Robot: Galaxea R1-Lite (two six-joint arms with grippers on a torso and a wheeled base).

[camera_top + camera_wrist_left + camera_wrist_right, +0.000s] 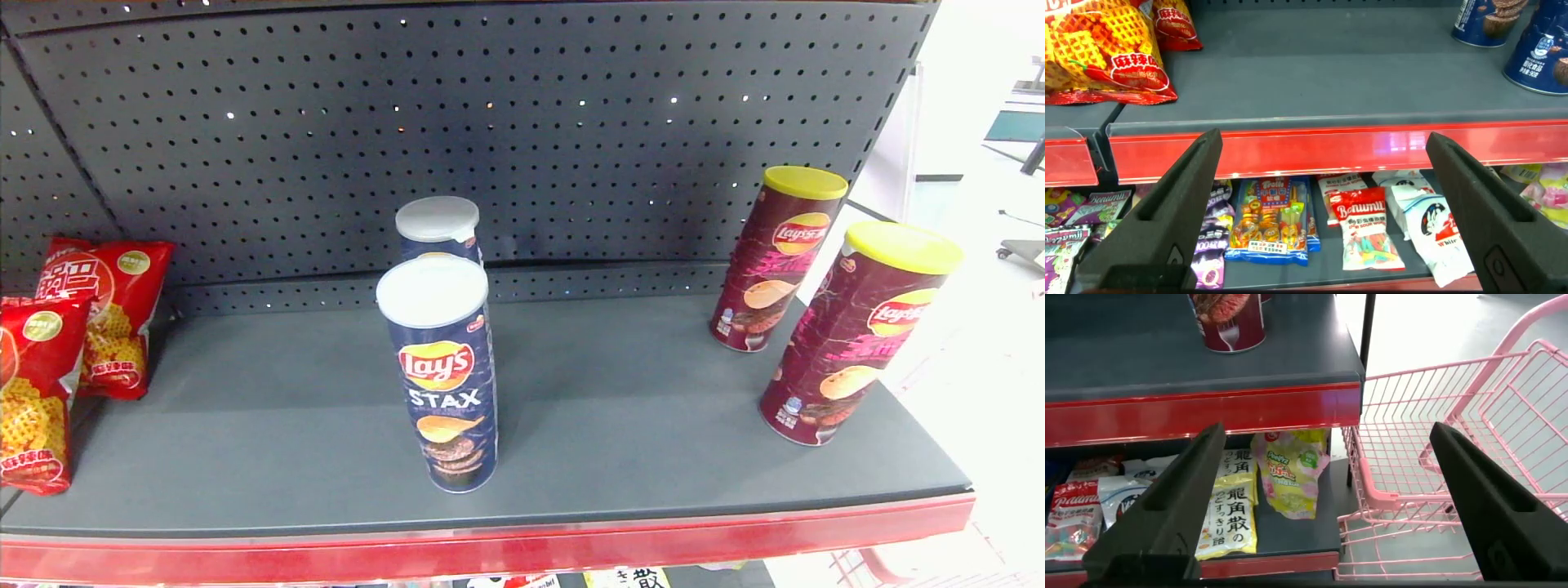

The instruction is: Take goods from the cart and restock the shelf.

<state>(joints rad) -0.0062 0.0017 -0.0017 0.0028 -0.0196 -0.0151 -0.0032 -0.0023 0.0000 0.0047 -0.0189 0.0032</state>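
On the grey shelf point(620, 425) two blue chip cans stand one behind the other at the centre, the front can point(445, 384) and the rear can point(439, 227). Two maroon cans with yellow lids stand at the right end, the near one point(853, 343) and the far one point(775, 261). My left gripper point(1324, 139) is open with nothing in it, facing the shelf's red front edge point(1315, 147). Open too and holding nothing, my right gripper point(1328, 429) is near the shelf's right end, beside the pink wire cart point(1437, 365). A maroon can point(1229, 318) stands above it.
Red snack bags point(49, 359) lean at the shelf's left end. The lower shelf holds candy and snack packets point(1372, 229), among them a yellow-green pouch point(1290, 469). A perforated back panel point(490, 122) closes the shelf behind. Open floor lies to the right of the shelf.
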